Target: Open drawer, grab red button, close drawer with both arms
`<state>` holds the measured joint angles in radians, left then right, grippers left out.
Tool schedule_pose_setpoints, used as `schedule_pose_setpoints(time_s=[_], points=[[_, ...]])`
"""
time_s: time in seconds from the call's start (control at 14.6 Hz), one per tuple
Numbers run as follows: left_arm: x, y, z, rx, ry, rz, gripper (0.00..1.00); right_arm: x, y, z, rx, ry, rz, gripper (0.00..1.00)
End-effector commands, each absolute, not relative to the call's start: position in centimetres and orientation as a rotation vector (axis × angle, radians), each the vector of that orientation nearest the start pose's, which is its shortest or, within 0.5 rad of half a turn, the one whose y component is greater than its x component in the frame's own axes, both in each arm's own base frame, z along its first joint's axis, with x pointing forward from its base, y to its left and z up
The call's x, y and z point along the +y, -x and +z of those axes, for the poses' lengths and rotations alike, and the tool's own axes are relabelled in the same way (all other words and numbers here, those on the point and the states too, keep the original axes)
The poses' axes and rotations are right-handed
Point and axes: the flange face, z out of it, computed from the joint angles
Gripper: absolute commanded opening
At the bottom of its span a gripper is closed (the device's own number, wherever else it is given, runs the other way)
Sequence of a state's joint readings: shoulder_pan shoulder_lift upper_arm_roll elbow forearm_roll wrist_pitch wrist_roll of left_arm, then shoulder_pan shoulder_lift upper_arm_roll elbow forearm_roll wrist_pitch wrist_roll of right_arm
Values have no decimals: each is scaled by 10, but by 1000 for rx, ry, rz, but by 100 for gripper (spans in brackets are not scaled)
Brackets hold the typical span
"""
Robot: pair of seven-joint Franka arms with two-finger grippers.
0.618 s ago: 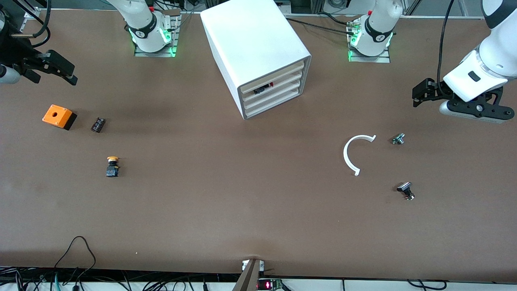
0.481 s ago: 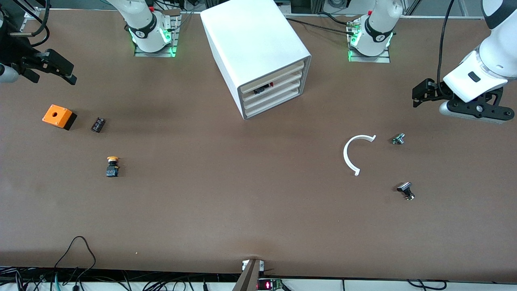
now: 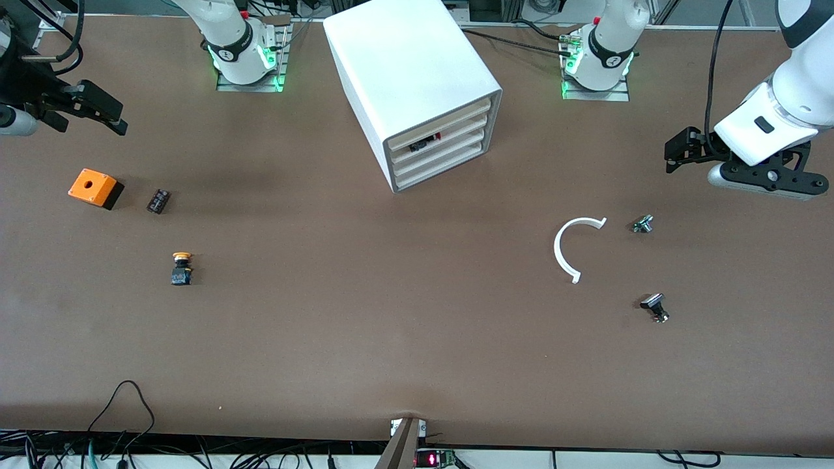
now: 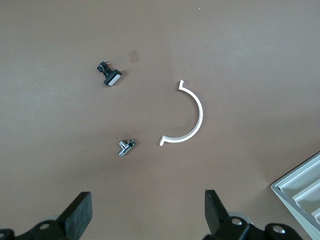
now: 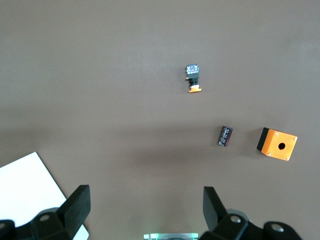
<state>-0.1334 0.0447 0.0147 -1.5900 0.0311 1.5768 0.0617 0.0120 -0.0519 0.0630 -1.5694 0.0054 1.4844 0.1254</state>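
Well clear of both fingers, the button (image 3: pixel 427 141) lies in the cabinet (image 3: pixel 417 78) behind the shut drawer (image 3: pixel 438 142). Left fingers (image 4: pixel 145 217) and right fingers (image 5: pixel 145 212) gape wide, holding nothing; hook the drawer's lip squarely, then pull straight outward.

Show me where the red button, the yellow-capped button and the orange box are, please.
red button (image 3: pixel 427 141), front view, on its dark body inside the cabinet.
yellow-capped button (image 3: pixel 182 268), front view, on its body below the cap.
orange box (image 5: pixel 278 144), right wrist view, on its top face.
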Motion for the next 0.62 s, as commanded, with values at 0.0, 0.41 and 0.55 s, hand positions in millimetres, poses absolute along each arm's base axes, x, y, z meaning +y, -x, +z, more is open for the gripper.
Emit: schedule_pose_setpoints(time_s=[0.0, 0.41, 0.55], points=[[-66, -565, 597, 270, 3074, 96, 99, 45, -537, 633, 73, 3129, 108, 100], [-76, -559, 596, 315, 3082, 157, 99, 57, -552, 605, 66, 3127, 171, 100], [-81, -554, 587, 335, 3111, 250, 99, 61, -562, 594, 53, 3128, 159, 100]])
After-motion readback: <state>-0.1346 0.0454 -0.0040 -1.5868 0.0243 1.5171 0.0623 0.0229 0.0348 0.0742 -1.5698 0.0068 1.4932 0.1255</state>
